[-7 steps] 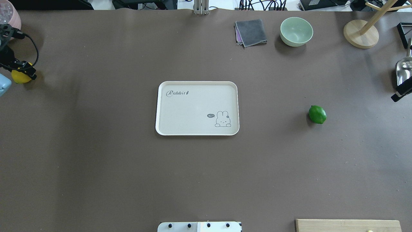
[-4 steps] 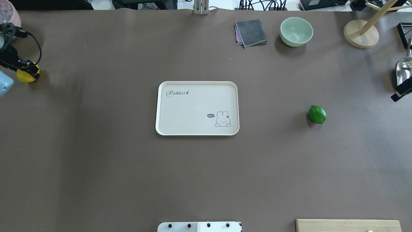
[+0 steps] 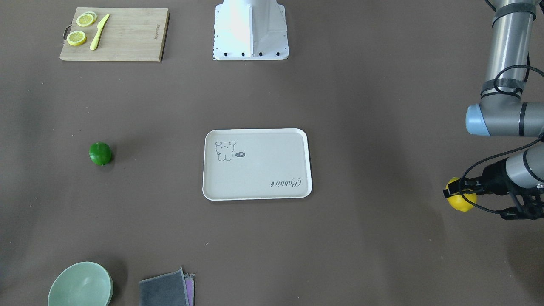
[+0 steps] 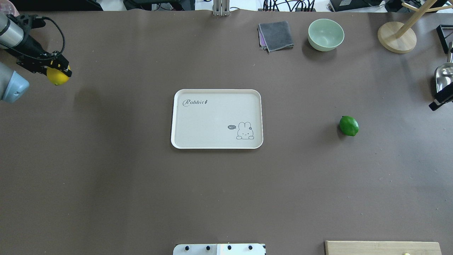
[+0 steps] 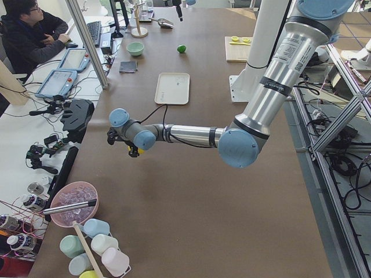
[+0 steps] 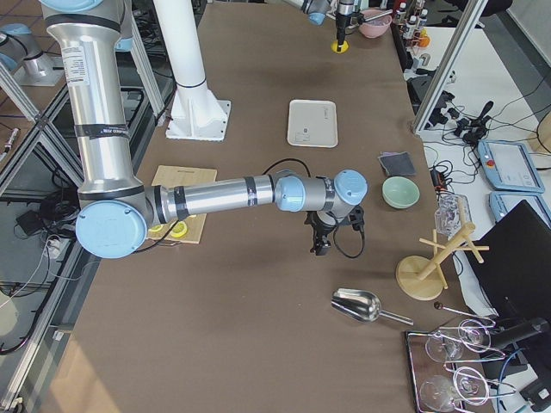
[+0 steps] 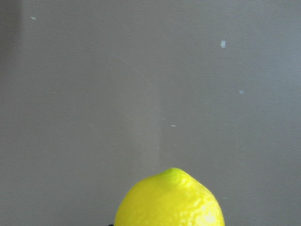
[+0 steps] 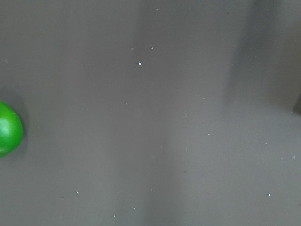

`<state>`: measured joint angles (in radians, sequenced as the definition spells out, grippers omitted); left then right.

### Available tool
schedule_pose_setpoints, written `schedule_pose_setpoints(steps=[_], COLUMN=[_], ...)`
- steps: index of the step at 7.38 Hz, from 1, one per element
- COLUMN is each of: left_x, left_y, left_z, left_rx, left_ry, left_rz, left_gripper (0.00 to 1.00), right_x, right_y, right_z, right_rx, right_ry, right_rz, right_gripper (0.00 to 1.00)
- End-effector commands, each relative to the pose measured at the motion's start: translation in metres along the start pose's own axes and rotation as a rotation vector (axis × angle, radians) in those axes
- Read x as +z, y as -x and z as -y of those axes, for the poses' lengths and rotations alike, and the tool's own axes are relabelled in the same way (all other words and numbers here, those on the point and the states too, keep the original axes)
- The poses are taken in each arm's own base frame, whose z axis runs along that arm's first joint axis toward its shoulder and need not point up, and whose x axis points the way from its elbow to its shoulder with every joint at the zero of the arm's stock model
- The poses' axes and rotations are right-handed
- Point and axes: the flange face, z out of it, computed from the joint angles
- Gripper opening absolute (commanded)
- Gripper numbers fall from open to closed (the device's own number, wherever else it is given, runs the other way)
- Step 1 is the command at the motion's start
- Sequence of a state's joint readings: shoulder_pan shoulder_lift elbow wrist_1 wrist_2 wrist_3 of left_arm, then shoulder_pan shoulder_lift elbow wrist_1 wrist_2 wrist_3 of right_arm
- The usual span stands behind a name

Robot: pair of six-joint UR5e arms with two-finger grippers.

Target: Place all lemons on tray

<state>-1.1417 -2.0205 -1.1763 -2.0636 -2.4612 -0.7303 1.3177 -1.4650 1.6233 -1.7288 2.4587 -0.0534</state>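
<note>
Front view: the yellow lemon [image 3: 461, 204] is clamped in the left gripper [image 3: 455, 192], well apart from the tray [image 3: 255, 198]. The green lemon [image 3: 100, 153] is seen lying on the table [image 3: 382, 106]. Overhead: the right gripper [image 4: 440, 100] is cropped at the edge, and whether it is apart or together cannot be told.

L grip [image 4: 61, 70] clamped on yellow lemon [image 4: 56, 78], aloft | R grip [image 4: 436, 103] table R edge, state unclear

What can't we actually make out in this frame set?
- Right gripper: cut off by overhead's right edge, small in the exterior right view; open or shut unclear.
- Left gripper: its fingers lie outside the left wrist view; yellow lemon cropped by bottom edge.
- Green lemon: half cut by right wrist view's left edge.
- Cutting board: mostly below overhead's bottom edge.
</note>
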Motion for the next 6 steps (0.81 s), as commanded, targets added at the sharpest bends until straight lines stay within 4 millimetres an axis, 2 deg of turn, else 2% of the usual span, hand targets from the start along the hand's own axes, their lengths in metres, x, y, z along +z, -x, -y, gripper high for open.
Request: schedule_pose_setpoints(steps=[1,2,3,4,5,6], left_x=[0.017,0.034,0.048,0.062,0.101,0.117], left_y=[-0.106,-0.144,-0.195,-0.259,-0.326,-0.368], left_z=[-0.043,-0.064,-0.083,-0.098,-0.133,-0.153], left_rx=[-0.111,-0.140,-0.195,-0.254,-0.277,-0.300], left_ry=[0.056,0.063,0.089,0.063,0.009,-0.056], left_rz=[-0.088,-0.139,-0.201,-0.228,-0.229,-0.254], left_gripper=[0.00,0.00,0.00,0.00,0.00,0.00], right_x=[-0.001,-0.004,-0.005,-0.001,-0.001,0.000], right_y=[0.003,0.010,0.023,0.031,0.034,0.035], right_z=[0.000,0.008,0.017,0.022,0.024,0.025], right_rx=[0.008,-0.002,0.032,0.033,0.029,0.027], right_ry=[-0.002,-0.008,-0.010,-0.003,-0.003,-0.001], right_rz=[0.000,0.000,0.000,0.001,0.001,0.001], right_gripper=[1.00,1.00,1.00,1.00,1.00,1.00])
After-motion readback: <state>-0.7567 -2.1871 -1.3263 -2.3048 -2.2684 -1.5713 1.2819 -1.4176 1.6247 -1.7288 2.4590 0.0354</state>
